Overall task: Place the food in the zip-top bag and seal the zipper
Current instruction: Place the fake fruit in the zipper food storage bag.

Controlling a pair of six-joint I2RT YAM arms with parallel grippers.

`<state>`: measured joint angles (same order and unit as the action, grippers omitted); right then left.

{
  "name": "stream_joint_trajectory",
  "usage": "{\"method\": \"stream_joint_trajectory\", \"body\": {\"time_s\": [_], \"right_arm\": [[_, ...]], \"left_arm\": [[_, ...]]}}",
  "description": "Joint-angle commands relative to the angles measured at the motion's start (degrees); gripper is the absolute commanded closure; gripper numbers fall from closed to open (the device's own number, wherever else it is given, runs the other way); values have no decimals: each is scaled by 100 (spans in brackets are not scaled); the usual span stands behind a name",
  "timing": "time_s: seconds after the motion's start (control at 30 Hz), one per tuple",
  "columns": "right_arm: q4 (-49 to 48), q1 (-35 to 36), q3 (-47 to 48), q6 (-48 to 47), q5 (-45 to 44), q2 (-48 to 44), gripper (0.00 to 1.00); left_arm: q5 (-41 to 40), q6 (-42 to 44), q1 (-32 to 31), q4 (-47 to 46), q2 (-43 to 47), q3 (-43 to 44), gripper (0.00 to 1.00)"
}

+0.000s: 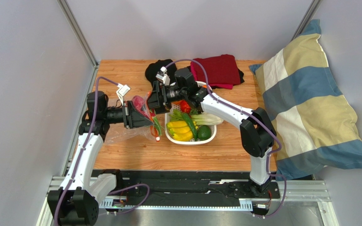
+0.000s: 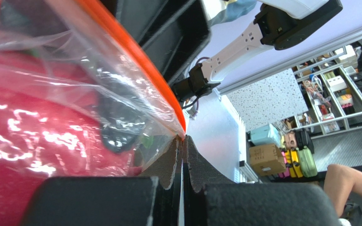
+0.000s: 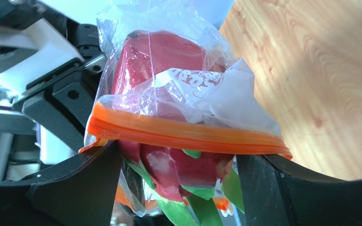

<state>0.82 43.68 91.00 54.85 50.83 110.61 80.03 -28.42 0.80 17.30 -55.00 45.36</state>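
Orange-red along its mouth, the zip-top bag (image 1: 124, 134) lay crumpled on the wooden tabletop (image 1: 135, 157) just left of the white basket (image 1: 190, 140), with its mouth end lifted off the wood. The left claw (image 1: 142, 115) was pinched fully closed on the plastic at one end of the mouth; in its wrist view the dark fingertips (image 2: 194, 160) met right below the end of the zipper (image 2: 140, 56).

The pink dragon fruit (image 3: 168, 61) sat in the bag's mouth. Most of its red body showed through the crinkled film, while its lower part and green scales stuck out past the zipper strip. One lip of the zipper crossed the fruit from side to side and bits of the other lip showed beneath it, so the mouth stood unsealed.

The right claw (image 3: 178, 160) reached in from the basket side, spread wide, with the fruit filling the gap and touching both black fingers (image 3: 74, 188).

A round green fruit (image 1: 204, 133) rested in the near right corner of the basket, beside yellow bananas (image 1: 178, 130) and white-stemmed greens (image 1: 207, 118). A black cloth (image 1: 155, 70) and a dark red cloth (image 1: 218, 69) lay at the far edge of the tabletop, and a striped pillow (image 1: 305, 108) leaned at the right
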Motion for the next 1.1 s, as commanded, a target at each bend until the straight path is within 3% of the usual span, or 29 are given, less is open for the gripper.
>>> {"method": "stream_joint_trajectory", "body": {"time_s": [0.0, 0.1, 0.3, 0.37, 0.4, 0.5, 0.63, 0.83, 0.97, 1.07], "right_arm": [[-953, 35, -4, 1160, -135, -215, 53], [-821, 35, -3, 1195, -160, -285, 51], [469, 61, 286, 1142, -791, -347, 53], [797, 79, 357, 1089, -820, -320, 45], [780, 123, 392, 1046, -838, -329, 38], [1094, 210, 576, 406, -1003, -364, 41], [1998, 185, 603, -526, -1399, -461, 20], [2519, 132, 664, -1476, -1883, -496, 3], [2686, 123, 840, -1828, -1814, -426, 0], [2511, 106, 831, -1855, -1638, -505, 1]], "left_arm": [[49, -486, -62, -551, 200, 148, 100], [-460, -909, -62, -719, 218, 131, 100], [-1534, -1531, -53, -314, -27, 131, 100], [-1342, -2120, -62, -865, -72, -279, 100], [-1271, -2915, -53, -1904, -46, -474, 100], [-1287, -4027, -53, -3552, 94, -1046, 100], [-1262, -4092, -36, -3856, 51, -1047, 100], [-1490, -4381, 219, -4207, -220, -1240, 100], [-1402, -5390, 263, -5724, -975, -1731, 100], [-1464, -5096, 272, -5450, -1073, -1681, 100]]}}
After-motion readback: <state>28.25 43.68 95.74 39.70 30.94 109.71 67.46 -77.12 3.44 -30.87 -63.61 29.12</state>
